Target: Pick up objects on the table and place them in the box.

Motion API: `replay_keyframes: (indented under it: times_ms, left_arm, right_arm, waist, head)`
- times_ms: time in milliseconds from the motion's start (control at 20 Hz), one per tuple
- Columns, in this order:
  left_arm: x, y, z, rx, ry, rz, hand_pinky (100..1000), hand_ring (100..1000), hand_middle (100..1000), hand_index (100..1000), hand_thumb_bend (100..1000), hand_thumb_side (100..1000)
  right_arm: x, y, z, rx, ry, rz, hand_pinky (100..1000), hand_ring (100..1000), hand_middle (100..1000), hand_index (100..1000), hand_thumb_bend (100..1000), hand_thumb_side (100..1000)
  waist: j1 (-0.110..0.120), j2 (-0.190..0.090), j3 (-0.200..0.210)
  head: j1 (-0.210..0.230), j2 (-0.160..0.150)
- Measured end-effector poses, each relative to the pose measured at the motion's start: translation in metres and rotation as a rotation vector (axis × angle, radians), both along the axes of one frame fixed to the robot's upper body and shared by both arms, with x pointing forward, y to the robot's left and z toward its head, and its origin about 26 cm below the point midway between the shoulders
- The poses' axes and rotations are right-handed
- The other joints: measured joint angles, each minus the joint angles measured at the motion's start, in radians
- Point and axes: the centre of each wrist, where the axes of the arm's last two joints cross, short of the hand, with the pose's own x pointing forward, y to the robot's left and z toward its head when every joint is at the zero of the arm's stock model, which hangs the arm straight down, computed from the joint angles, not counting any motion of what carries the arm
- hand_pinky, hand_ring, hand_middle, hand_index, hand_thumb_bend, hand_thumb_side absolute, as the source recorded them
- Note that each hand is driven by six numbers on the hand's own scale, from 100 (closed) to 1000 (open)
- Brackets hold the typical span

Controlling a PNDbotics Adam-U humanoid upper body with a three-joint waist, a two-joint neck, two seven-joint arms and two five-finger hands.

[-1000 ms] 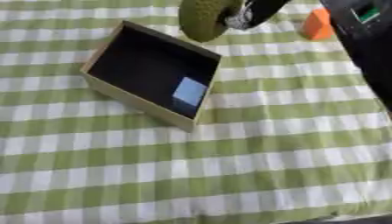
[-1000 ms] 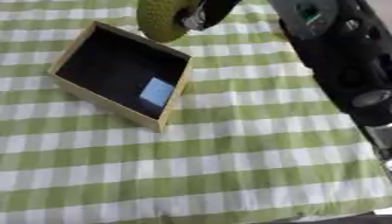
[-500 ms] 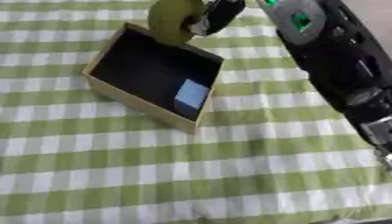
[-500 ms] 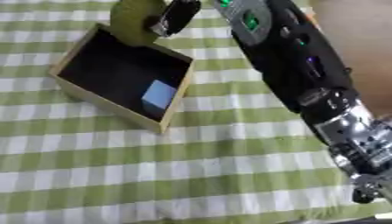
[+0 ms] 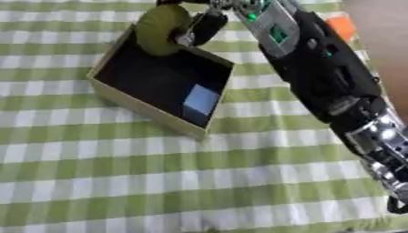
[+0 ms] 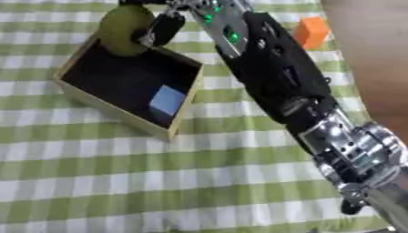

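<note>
right hand [image 5: 209,25] grips green disc [image 5: 162,29] | over box [image 5: 143,107] far rim

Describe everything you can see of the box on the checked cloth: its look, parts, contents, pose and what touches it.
The box is a shallow open-topped tray with thin tan, cardboard-like walls and a dark inside. It lies flat on the green-and-white checked cloth, turned askew so one corner points toward the camera. A small pale blue block rests inside near the right wall. The right robot hand holds an olive-green round object over the far corner; whether it touches the rim cannot be told.
</note>
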Motion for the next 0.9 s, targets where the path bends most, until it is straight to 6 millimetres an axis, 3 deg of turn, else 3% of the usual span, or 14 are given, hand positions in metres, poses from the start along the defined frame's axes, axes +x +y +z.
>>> replay_keyframes:
  times_ms: [400, 650, 900]
  left_arm:
    - [0.001, -0.002, 0.002, 0.002, -0.003, -0.013, 815, 821, 850, 838, 221, 833]
    - [0.001, -0.004, 0.002, -0.004, -0.007, -0.018, 815, 821, 850, 838, 221, 832]
    - [0.001, -0.004, 0.002, -0.004, -0.005, -0.02, 815, 821, 851, 838, 221, 833]
  right_arm:
    - [0.01, 0.01, -0.019, -0.044, -0.021, -0.031, 850, 769, 621, 751, 144, 100]
    - [0.013, 0.009, -0.024, -0.09, -0.022, -0.016, 861, 815, 719, 836, 178, 100]
    - [0.013, 0.009, -0.025, -0.126, -0.013, 0.013, 894, 884, 804, 910, 175, 286]
  waist:
    - [-0.008, 0.006, 0.011]
    - [-0.008, 0.006, 0.01]
    - [-0.008, 0.006, 0.004]
  head:
    - [-0.007, -0.003]
    - [-0.007, -0.003]
    - [-0.006, -0.003]
